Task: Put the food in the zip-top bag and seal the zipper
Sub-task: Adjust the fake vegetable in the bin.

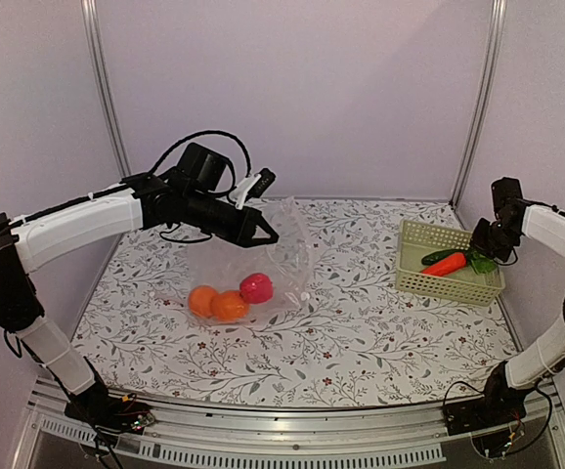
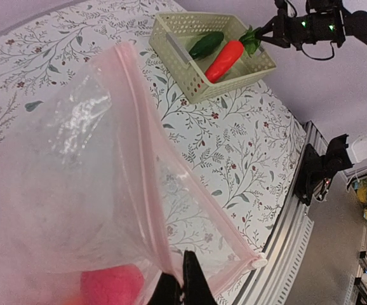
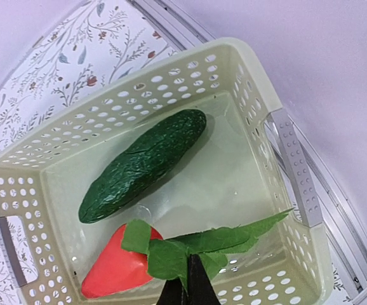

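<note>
Just beside the carrot [image 3: 110, 270], a cucumber [image 3: 142, 166] lies in the basket [image 3: 291, 159].

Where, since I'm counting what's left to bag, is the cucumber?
Top view: the cucumber lies in the basket at the far right, beside the carrot.

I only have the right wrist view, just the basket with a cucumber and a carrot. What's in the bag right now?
Observer: Top view shows two oranges and a red fruit inside the zip-top bag.
Operator: Is its mouth open?
Observer: Yes; in the left wrist view the zipper strips are spread apart, the white slider at one end.
Operator: What's holding it?
Observer: The left pincer, shut on the zipper edge, holding it lifted.
</note>
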Available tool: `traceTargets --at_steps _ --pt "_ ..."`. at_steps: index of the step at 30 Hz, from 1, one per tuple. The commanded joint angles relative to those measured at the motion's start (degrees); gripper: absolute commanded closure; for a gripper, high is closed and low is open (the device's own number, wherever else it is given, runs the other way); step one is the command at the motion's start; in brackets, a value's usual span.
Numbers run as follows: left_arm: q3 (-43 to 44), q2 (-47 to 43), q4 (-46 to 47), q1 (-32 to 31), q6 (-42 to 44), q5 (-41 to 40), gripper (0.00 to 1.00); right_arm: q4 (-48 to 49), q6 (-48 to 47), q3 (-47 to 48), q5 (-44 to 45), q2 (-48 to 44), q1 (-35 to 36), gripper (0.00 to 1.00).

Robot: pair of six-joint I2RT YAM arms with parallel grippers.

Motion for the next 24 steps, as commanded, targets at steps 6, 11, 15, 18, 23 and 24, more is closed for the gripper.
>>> traceTargets --at_steps 6,11,15,18,23,24 --pt "-0.39 -1.29 -0.43 0.37 0.43 -0.58 1.00 1.40 -4.75 1.61 -5.93 -6.64 -0.17 1.00" --pt "-0.47 -1.33 -0.29 0.34 0.35 -0.44 1.00 0.72 -5.49 2.86 -10.18 -9.29 -0.20 1.00" --pt "-0.40 -1.34 -0.34 0.30 0.18 -0.18 1.00 -0.61 -5.29 2.46 -8.71 -8.53 -0.20 1.00" --pt "-0.43 -1.60 -0.30 0.30 0.35 -0.35 1.00 -2.03 -4.87 0.90 -5.12 -5.69 -0.18 1.00" --pt "-0.46 -1.68 -0.31 0.32 0.48 -0.71 1.00 -2.81 -3.04 -2.36 -1.02 -2.22 -0.20 1.00" --pt "-0.48 -1.58 -0.36 0.30 0.44 -0.70 1.00 -2.86 -2.98 -2.72 -0.83 -1.89 -0.20 1.00"
